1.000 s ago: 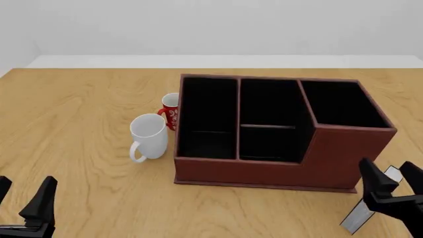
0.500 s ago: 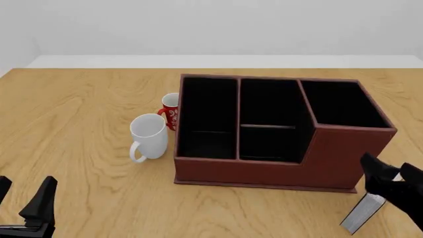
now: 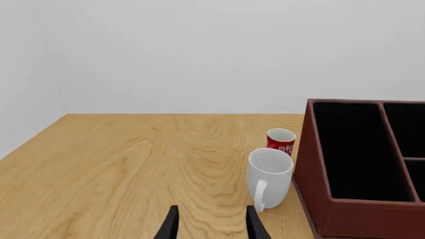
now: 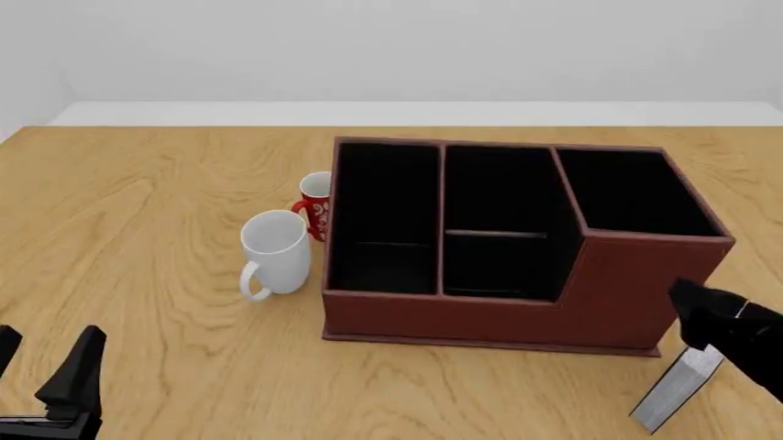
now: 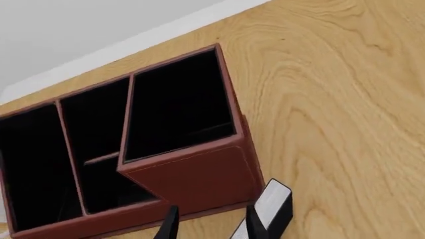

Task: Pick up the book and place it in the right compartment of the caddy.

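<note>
The reddish-brown caddy (image 4: 490, 316) stands mid-table, and its tall right compartment (image 4: 630, 192) shows only black lining. The book (image 4: 676, 392) stands on the table just off the caddy's front right corner, its pale page edges facing me. My right gripper (image 4: 712, 316) hovers open just above the book's top. In the right wrist view the book (image 5: 273, 206) sits just outside one finger (image 5: 252, 221), not between the two, and the right compartment (image 5: 179, 102) lies beyond. Open and holding nothing, my left gripper (image 4: 49, 385) rests low at the front left.
A white mug (image 4: 277, 252) and a red mug (image 4: 314, 203) stand close to the caddy's left wall. The left wrist view shows the white mug (image 3: 270, 177) ahead of the left gripper (image 3: 212, 228), beside the caddy (image 3: 345, 219).
My right gripper has tilted forward and sunk a little over the book. The book, caddy, mugs and left gripper have not moved.
</note>
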